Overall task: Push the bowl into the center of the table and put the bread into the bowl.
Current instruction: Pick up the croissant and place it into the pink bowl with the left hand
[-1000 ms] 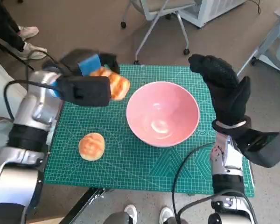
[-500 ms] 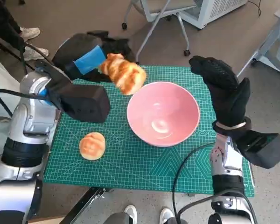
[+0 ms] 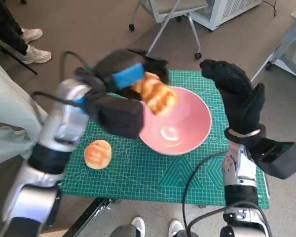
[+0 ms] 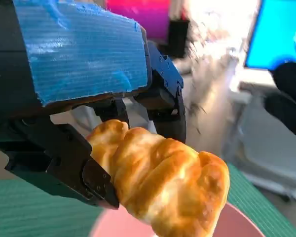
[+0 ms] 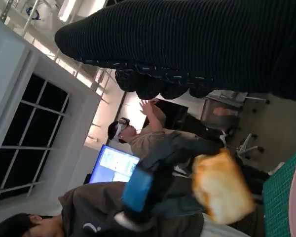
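My left hand grips a golden twisted bread in the air over the left rim of the pink bowl. In the left wrist view the black fingers clamp the bread from both sides, with the bowl rim just beneath. A second, round bread roll lies on the green mat to the left of the bowl. My gloved right hand is raised at the bowl's right side, fingers spread, holding nothing. The right wrist view shows the left hand carrying the bread.
The green mat covers the small table. A chair base stands on the floor behind the table. A person's shoes show at the upper left and pale clothing at the left. Two people appear in the right wrist view.
My left hand has carried the twisted bread from the mat's back-left corner to the right, to above the bowl's left rim. The right hand, bowl and round roll have stayed put.
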`<state>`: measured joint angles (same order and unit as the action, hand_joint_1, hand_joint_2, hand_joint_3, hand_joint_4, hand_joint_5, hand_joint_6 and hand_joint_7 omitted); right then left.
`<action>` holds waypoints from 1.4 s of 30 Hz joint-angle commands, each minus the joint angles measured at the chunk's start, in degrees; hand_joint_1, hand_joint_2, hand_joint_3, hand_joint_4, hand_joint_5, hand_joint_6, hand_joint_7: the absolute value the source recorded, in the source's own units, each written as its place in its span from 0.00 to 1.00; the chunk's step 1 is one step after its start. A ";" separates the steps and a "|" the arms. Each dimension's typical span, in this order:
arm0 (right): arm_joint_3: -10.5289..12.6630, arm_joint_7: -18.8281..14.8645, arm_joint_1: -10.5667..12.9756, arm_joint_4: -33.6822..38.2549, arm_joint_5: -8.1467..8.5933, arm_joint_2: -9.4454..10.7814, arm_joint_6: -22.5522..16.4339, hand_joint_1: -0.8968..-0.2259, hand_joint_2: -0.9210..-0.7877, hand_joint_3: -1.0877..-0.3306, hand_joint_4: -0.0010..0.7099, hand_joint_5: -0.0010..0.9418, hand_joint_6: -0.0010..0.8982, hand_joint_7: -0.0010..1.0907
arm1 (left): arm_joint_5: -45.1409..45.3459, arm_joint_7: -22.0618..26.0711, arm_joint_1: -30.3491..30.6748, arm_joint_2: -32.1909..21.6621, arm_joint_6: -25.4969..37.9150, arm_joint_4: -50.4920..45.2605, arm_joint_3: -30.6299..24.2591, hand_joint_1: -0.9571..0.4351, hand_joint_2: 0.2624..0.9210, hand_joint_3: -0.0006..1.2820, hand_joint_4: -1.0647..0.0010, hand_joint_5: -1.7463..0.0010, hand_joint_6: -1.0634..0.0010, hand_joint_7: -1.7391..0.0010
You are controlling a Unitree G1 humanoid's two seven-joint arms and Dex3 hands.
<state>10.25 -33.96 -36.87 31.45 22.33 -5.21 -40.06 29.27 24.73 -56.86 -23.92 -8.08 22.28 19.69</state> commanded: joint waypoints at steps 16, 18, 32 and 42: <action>0.66 0.08 2.53 -0.47 -0.08 -0.61 0.26 0.29 0.00 0.50 0.28 0.00 0.03 0.53 | 3.39 -5.75 -7.01 7.21 -7.57 24.71 5.19 0.69 1.00 0.09 0.35 0.31 0.51 0.30; 0.73 0.16 2.45 -0.39 -0.15 -0.67 0.27 0.29 0.00 0.50 0.28 0.00 0.04 0.53 | 2.93 -4.63 -7.28 7.66 -6.90 25.82 5.06 0.78 1.00 0.14 0.43 0.25 0.59 0.42; 0.73 0.97 2.21 0.49 -0.91 -0.21 -0.14 0.30 0.00 0.50 0.28 0.00 0.04 0.52 | 1.81 -2.25 -5.56 4.47 -9.72 23.46 3.76 0.58 0.73 0.02 0.83 0.99 0.70 0.99; 0.73 1.01 2.04 1.80 -1.07 0.13 -1.00 0.30 0.00 0.50 0.28 0.00 0.04 0.51 | -4.56 3.81 0.03 -0.86 -6.90 10.46 -1.76 0.38 0.79 0.02 0.93 1.00 0.75 1.00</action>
<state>11.01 -33.35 -35.76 32.04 21.70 -5.55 -40.95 26.91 26.28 -59.55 -22.74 -16.86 37.61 19.96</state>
